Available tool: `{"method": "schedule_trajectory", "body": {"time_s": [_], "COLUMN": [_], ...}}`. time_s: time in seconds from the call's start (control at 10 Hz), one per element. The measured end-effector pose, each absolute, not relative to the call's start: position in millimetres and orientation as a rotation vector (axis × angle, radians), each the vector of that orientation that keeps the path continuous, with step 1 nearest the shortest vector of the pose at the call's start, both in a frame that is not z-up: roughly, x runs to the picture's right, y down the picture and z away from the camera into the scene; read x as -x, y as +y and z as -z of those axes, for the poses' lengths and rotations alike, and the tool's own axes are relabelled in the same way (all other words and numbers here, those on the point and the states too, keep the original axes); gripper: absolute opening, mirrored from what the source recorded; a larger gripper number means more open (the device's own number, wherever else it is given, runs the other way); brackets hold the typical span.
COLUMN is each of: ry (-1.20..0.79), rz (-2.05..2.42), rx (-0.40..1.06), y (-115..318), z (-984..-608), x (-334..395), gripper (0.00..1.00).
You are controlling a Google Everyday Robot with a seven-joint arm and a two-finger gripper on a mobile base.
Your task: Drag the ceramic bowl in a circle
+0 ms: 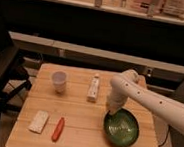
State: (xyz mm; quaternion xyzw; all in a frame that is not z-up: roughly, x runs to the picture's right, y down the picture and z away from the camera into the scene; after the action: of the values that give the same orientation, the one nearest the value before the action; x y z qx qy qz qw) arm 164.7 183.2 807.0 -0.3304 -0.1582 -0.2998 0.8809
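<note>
The ceramic bowl point(122, 128) is wide, round and glossy dark green with pale ring marks inside. It is held tilted up at the wooden table's front right. My white arm comes in from the right and bends down to the bowl. My gripper point(112, 111) is at the bowl's far-left rim, holding it.
A small translucent white cup point(59, 81) stands at the back left. A small white bottle point(93, 87) lies at the back middle. A pale sponge-like block point(38, 121) and a red-orange carrot-like piece point(58, 129) lie at the front left. A dark chair point(0, 72) is left of the table.
</note>
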Motion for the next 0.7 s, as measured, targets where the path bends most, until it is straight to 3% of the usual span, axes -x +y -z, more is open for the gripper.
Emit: {"method": "schedule_trajectory", "body": {"time_s": [0.7], "ry": [-0.325], "rz": [0.576], "rx": [0.692], "y": [194], "z": [-797], "x": [-202], "gripper": [0.0]}}
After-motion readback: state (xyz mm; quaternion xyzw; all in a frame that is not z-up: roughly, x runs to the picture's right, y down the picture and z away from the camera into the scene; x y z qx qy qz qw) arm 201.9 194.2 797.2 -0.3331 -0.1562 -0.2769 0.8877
